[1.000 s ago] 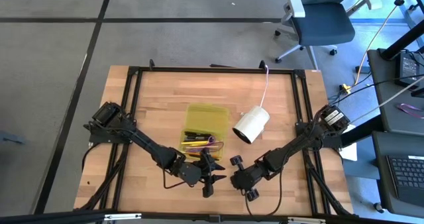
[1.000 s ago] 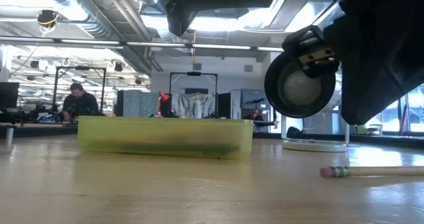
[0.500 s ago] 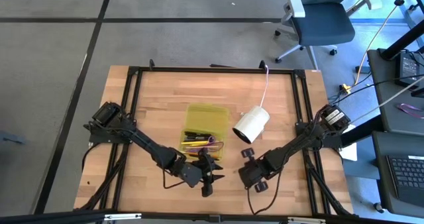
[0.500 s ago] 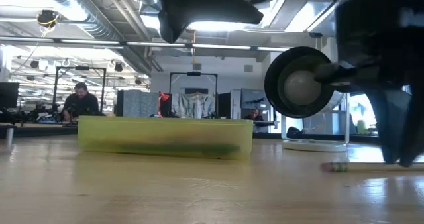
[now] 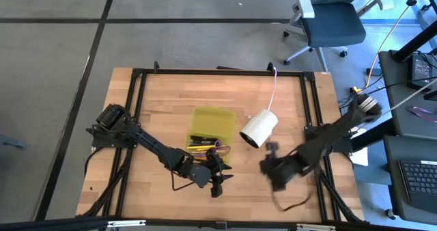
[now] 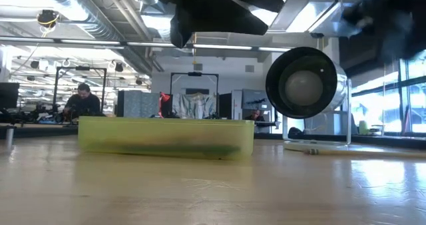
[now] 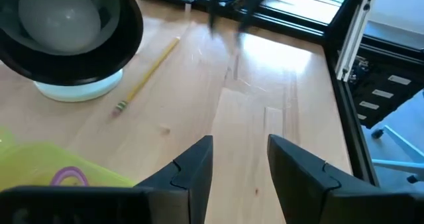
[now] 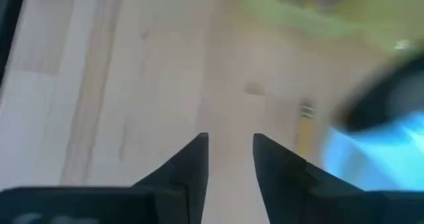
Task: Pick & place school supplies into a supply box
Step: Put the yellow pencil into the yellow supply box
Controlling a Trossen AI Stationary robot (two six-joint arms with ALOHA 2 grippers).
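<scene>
yellow pencil (image 7: 148, 70) on the table looks light, stiff and prone to rolling, so pinch mid-shaft. left gripper (image 7: 240, 159) and right gripper (image 8: 229, 154) both hang parted, empty.

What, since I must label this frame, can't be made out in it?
Right gripper: only a dark motion smear in the high view.
Box contents: in the low view, the translucent wall blurs them into a dark streak.
Pencil: blurred by motion in the right wrist view.

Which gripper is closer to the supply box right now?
Left. The left gripper sits just off the box's near end; the right gripper is farther off, on the near side of the white cylinder.
</scene>
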